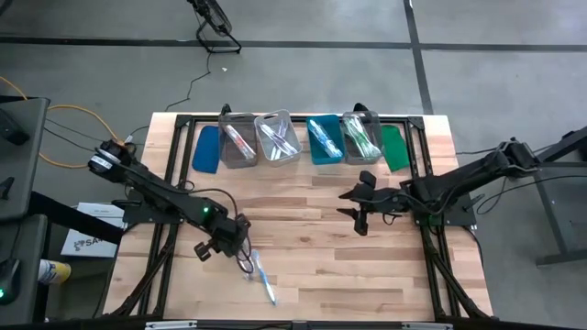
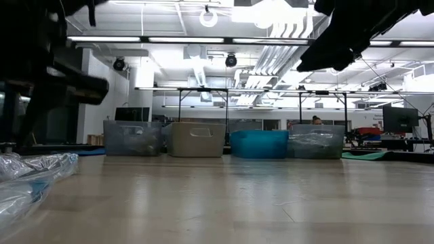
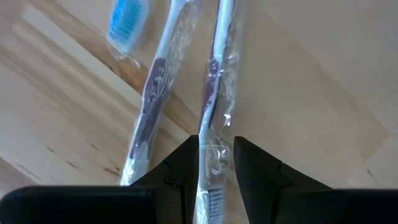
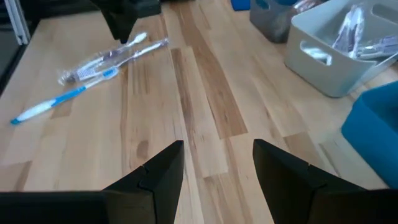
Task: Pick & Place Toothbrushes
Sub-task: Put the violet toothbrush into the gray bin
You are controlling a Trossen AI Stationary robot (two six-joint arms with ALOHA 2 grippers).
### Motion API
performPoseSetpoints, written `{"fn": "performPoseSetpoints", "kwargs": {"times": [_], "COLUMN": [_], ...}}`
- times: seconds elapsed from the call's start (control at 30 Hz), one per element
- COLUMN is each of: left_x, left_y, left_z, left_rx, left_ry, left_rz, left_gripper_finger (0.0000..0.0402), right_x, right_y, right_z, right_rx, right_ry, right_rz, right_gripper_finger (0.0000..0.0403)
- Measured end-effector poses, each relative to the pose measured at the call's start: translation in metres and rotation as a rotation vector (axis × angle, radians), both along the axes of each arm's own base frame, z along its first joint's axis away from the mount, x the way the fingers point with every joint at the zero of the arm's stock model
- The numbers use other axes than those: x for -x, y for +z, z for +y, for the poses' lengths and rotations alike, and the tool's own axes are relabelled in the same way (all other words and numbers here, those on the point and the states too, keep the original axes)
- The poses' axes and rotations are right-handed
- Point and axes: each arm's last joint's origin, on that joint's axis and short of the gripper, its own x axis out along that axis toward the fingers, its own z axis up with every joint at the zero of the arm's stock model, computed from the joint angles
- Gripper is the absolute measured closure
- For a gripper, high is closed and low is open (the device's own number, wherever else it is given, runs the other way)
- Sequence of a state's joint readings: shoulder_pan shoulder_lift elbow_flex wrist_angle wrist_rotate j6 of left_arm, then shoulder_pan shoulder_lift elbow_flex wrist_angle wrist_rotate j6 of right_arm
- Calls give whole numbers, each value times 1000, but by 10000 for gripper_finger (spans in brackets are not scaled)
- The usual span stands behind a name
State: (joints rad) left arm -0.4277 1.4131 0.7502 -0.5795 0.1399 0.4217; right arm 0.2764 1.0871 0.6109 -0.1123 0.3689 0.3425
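Your left gripper (image 3: 216, 163) straddles a wrapped toothbrush (image 3: 214, 99) with narrow fingers, ready to pinch; your right gripper (image 4: 217, 168) waits wide, empty, near the bins (image 1: 275, 137).

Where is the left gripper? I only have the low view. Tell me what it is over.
Observer: The left gripper is down over a wrapped purple toothbrush, on the side of the table away from the bins.
Operator: List what lies beside it.
Observer: A second purple toothbrush and a blue toothbrush, close alongside.
Operator: Report the right gripper.
Observer: The right gripper is open and empty, hovering in front of the bins.
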Motion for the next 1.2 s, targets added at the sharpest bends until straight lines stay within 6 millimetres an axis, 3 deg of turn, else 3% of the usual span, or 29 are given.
{"fn": "performPoseSetpoints", "kwargs": {"times": [0.6,0.7,0.87,1.2], "left_x": [-9,-9,-10,-7], "left_y": [-24,-25,-25,-17], "left_z": [-2,-3,-2,-1], "left_rx": [-76,-79,-82,-94], "left_ry": [23,23,26,26], "left_rz": [58,61,59,77], "left_gripper_finger": [306,324,390,400], "right_x": [-9,-9,-9,-9], "right_y": [-9,-9,-9,-9], "right_z": [4,4,4,6], "right_rx": [6,6,7,18], "right_ry": [12,12,13,77], "right_rz": [13,13,13,23], "right_gripper_finger": [218,218,218,218]}}
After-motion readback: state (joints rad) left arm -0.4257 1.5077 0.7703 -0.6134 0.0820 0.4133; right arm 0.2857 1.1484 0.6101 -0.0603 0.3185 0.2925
